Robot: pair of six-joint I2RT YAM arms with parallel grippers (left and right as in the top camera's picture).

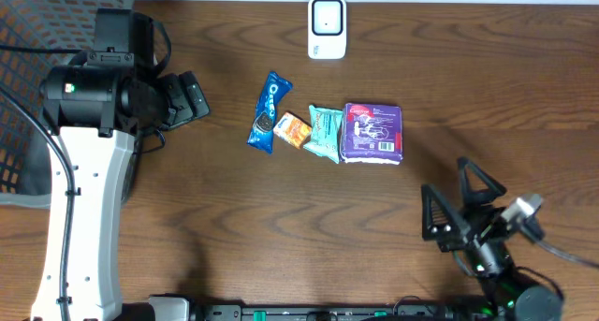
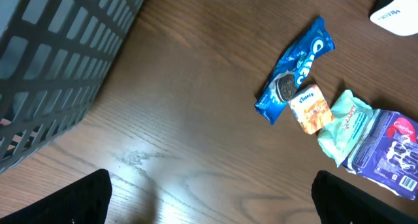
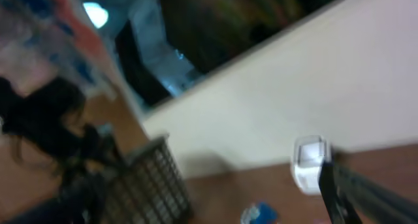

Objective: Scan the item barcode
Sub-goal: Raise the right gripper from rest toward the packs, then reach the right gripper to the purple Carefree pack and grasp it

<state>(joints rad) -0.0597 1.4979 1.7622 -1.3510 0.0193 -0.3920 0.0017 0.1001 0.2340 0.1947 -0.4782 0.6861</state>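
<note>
Plainly, the left gripper [image 1: 190, 98] and right gripper [image 1: 456, 201] both gape wide, holding nothing. Mid-table, below the scanner [image 1: 327, 27], lies the Oreo packet [image 1: 270, 112] — probably light, crinkly and slippery, so best pinched across its narrow middle.

Blurred view, white scanner [image 3: 308, 161] by wall [image 3: 274, 93], dark mesh basket [image 3: 145, 183], blue packet [image 3: 258, 213]
</note>
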